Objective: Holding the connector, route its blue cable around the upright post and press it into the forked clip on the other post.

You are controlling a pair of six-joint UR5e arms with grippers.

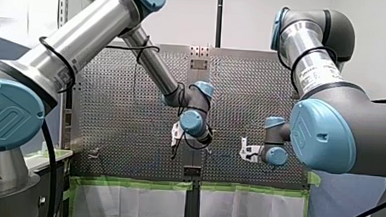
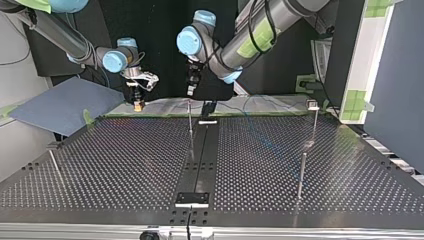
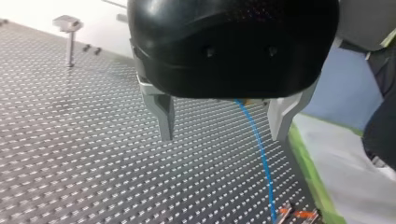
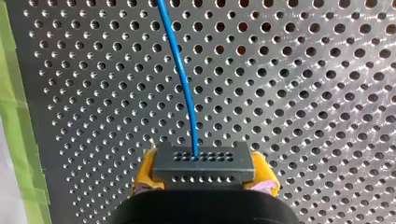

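Observation:
In the right wrist view my right gripper point(image 4: 204, 175) is shut on a grey connector point(image 4: 204, 164), with yellow pads point(image 4: 144, 173) at both its sides. The blue cable point(image 4: 183, 79) runs from the connector ahead over the perforated table. My left gripper point(image 3: 223, 136) stands open above the table, and the blue cable point(image 3: 259, 154) passes between its metal fingers point(image 3: 164, 116) without touching them. In the top view my right gripper point(image 2: 137, 100) hangs at the far edge, left of my left gripper point(image 2: 191, 86). A thin upright post point(image 2: 190, 122) stands under my left gripper. A post with a clip head point(image 2: 313, 106) stands at the right.
Another thin post point(image 2: 301, 175) stands nearer the camera at the top view's right, and one leans at the left point(image 2: 55, 167). A black strip point(image 2: 199, 160) runs down the table's middle. Green tape point(image 3: 310, 172) edges the table. A blue sheet point(image 2: 60, 105) lies beyond the far left corner.

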